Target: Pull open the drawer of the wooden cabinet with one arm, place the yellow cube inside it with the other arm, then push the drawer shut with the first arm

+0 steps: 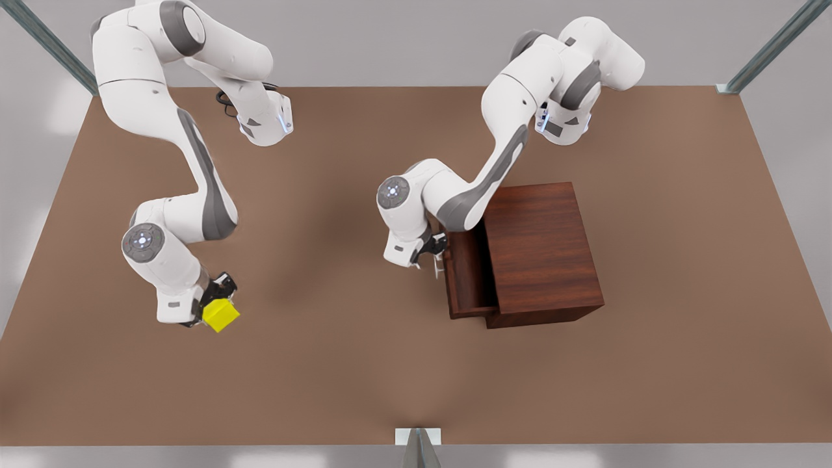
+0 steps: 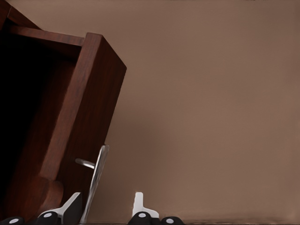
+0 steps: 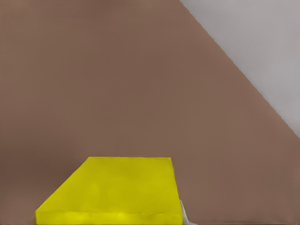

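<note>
At the handle [image 2: 95,180], left gripper [image 2: 105,208] sits with its jaws spread, one finger each side of the bar, not visibly clamped on it. Drawer [image 1: 465,273] is pulled partway out of the cabinet [image 1: 543,250], so the opening just behind that gripper is narrow. Right gripper [image 1: 214,305] is well apart from the cabinet, toward the front view's left, clenched on the cube [image 1: 221,315]; cube looks lifted off the table [image 1: 364,364], though contact is hard to judge. Risks, my read: if the left fingers slide off the thin bar mid-pull, the drawer stops short and the cube has too little gap to drop through. Cube sits low in the right fingers and pokes out past the tips, so a fast swing could twist or slip it. Left arm also hangs over the drawer mouth, so a right-arm approach from above risks an arm clash unless left clears first.
</note>
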Tool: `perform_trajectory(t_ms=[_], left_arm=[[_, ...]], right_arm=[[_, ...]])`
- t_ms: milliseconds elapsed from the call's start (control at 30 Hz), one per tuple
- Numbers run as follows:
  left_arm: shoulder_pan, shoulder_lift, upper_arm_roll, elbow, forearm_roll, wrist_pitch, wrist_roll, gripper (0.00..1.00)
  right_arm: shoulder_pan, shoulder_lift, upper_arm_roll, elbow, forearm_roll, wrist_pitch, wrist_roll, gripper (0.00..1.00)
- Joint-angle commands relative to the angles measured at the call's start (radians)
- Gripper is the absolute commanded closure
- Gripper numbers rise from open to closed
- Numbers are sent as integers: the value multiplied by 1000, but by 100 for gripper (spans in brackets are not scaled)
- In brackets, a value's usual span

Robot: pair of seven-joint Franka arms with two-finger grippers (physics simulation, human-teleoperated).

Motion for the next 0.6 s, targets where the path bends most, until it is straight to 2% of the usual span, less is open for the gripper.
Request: perform_trajectory(t_ms=[0, 33, 100, 167, 200, 300, 367, 433, 500, 533, 567], left_arm=[[-1, -7, -18, 51, -19, -23, -49, 32], [2, -32, -18, 134, -62, -104, -47, 28], [66, -99, -19, 137, -94, -155, -4, 22], [176, -142, -19, 137, -144, -259, 233, 10], [249, -159, -19, 137, -146, -309, 396, 0], [485, -217, -15, 134, -197, -346, 870, 0], [601, -248, -13, 132, -197, -366, 1119, 0], [684, -283, -22, 128, -203, -397, 1222, 0], [720, -436, -27, -53, -210, -351, 1261, 0], [723, -550, -25, -229, -209, -232, 1261, 0], [723, -585, -27, -286, -210, -189, 1252, 0]], right_arm=[[4, -7, 3, 84, 44, -223, 68, 39], [7, -23, 20, 122, 47, -261, 113, 39], [11, -29, 53, 179, 42, -335, 208, 39], [29, -26, 105, 177, 42, -336, 398, 39], [84, -24, 106, 179, 41, -336, 513, 39], [249, -20, 106, 179, 38, -336, 794, 39], [339, 29, 95, 246, 15, -336, 950, 39], [406, 77, 87, 312, 15, -338, 1098, 39], [537, 149, 27, 416, 18, -338, 1274, 39], [570, 175, 23, 450, 19, -336, 1363, 39], [609, 203, 21, 494, 18, -338, 1426, 39]])
